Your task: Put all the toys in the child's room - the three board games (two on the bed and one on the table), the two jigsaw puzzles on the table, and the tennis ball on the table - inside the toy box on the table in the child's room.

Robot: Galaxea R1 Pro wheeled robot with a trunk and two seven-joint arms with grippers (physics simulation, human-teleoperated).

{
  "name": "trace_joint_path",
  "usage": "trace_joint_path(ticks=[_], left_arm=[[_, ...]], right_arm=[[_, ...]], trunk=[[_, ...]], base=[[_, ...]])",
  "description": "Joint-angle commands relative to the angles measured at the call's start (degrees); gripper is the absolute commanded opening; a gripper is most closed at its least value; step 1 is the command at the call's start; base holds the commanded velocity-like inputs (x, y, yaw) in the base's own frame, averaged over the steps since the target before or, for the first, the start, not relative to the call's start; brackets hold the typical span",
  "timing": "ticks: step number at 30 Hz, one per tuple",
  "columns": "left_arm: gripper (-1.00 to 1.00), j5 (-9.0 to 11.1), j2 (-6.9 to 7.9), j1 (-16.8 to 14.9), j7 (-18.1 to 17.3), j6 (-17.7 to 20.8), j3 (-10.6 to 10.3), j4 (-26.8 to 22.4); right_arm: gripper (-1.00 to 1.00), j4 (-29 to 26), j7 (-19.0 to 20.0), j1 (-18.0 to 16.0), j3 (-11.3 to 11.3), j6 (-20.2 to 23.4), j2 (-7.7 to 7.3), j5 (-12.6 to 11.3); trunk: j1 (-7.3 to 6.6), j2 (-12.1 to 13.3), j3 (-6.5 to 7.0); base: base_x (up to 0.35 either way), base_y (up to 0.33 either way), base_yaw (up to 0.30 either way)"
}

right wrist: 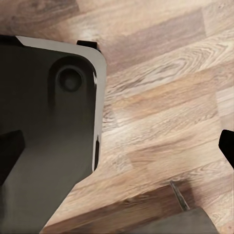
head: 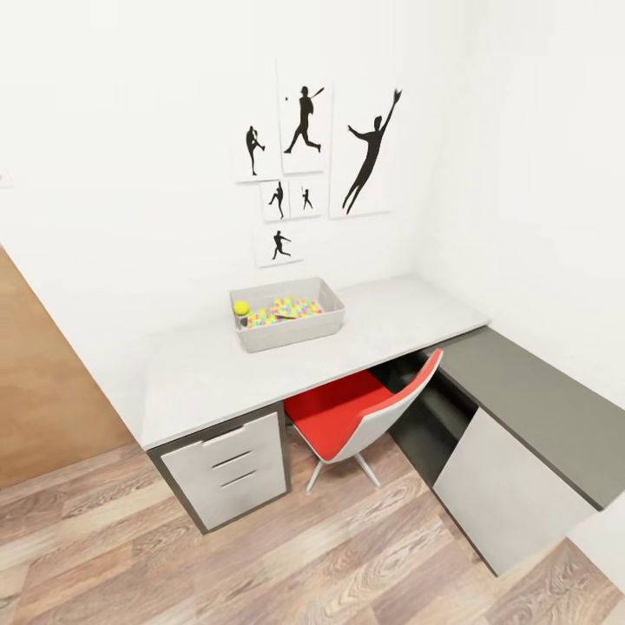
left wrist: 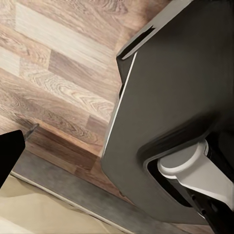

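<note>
Scene: the child's room, with athlete silhouette prints [head: 304, 165] on the white wall and a red chair [head: 360, 412] tucked at the tabletop's front edge.
Toy box: the toy box [head: 287, 313] stands on the tabletop [head: 200, 378] near its back edge, roughly midway along.
Contents: the tennis ball [head: 240, 307] lies in the box's left end; multicoloured jigsaw puzzles [head: 286, 310] lie flat beside it; I cannot tell whether a board game lies among them.
Tabletop: around the box I see no toys lying out.
Step in hand: judging by this, the table's loose toys look boxed and the robot stands back on the plank floor [head: 260, 564]; the bed's games likely remain to fetch.
Doing it well: turn the base slowly with both arms tucked, clear of the chair and the dark grey cabinet [head: 538, 408], and look for the bed before reaching.
Left tool: its wrist camera faces floorboards and the robot's own dark base [left wrist: 170, 107]; a dark fingertip sits at the edge, too little to tell its opening.
Right tool: likewise, dark tips at the frame edges over the floor; opening cannot be told.
Tools versus box: both hang low by the base, well apart from the toy box.
</note>
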Motion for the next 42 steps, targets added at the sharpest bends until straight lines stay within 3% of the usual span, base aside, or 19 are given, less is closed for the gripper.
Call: trace_joint_path(ticks=[1,42], left_arm=[[1.00,0.6,0.00,0.0,0.3,0.3,-0.3,-0.1],[1.00,0.6,0.00,0.0,0.3,0.3,-0.3,-0.1]], right_arm=[[1.00,0.0,0.2,0.0,-0.4,-0.2,0.00,0.5],[1.00,0.0,0.5,0.0,0.0,0.0,0.12,0.9]], trunk=[[0.03,-0.1,-0.01],[0.03,-0.1,3.57]], base=[[0.000,0.000,0.108],[0.000,0.000,0.105]])
